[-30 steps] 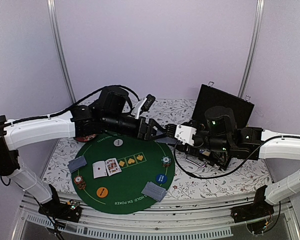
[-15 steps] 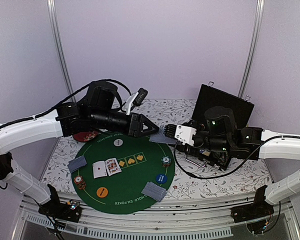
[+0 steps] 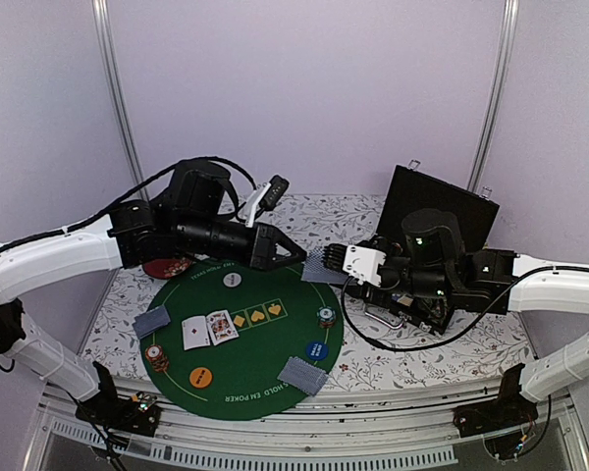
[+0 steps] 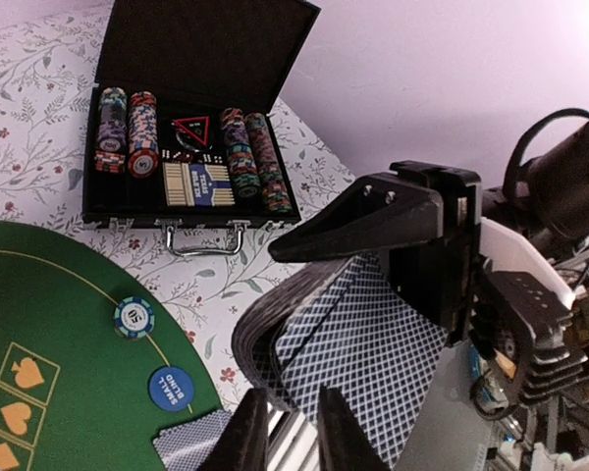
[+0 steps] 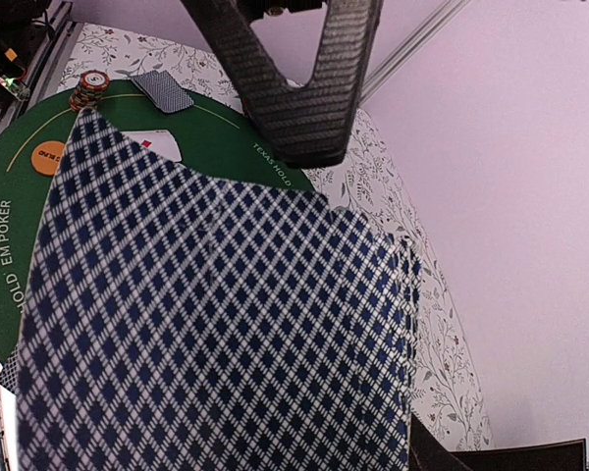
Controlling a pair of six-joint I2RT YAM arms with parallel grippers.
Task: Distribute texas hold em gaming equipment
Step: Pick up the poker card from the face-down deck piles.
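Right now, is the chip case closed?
No, the case has its lid up, and rows of chips show inside.

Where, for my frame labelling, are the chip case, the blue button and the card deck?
chip case (image 4: pixel 201 44): left wrist view, on its open lid.
blue button (image 4: pixel 171 387): left wrist view, on its face.
card deck (image 4: pixel 368 339): left wrist view, on the front card's back.
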